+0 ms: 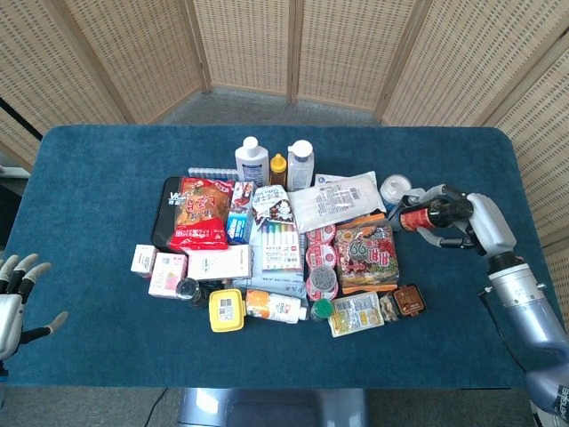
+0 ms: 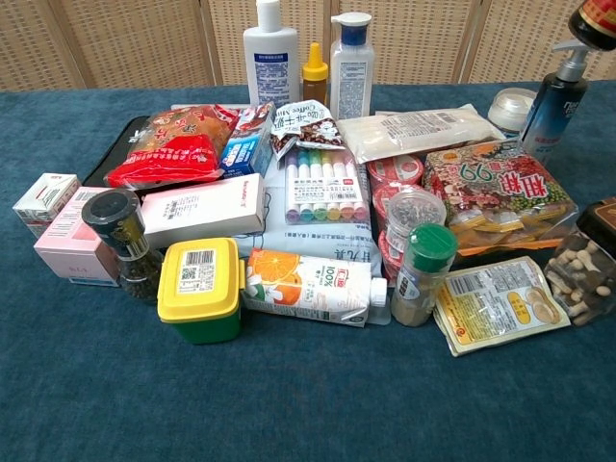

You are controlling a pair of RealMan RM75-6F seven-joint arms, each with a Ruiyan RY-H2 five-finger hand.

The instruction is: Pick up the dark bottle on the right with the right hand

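The dark bottle (image 1: 421,216) with a red label lies tilted in my right hand (image 1: 464,221), which grips it above the table at the right of the pile. The chest view shows only the bottle's lower end (image 2: 596,19) at the top right corner, and none of the hand. My left hand (image 1: 12,298) hovers at the table's near left edge, holding nothing, its fingers spread.
A dark blue pump bottle (image 2: 555,100) and a white jar (image 2: 510,108) stand just below the lifted bottle. A red snack bag (image 1: 366,253) and small jars (image 1: 409,300) lie nearby. The blue table (image 1: 107,374) carries a dense pile of goods at its centre.
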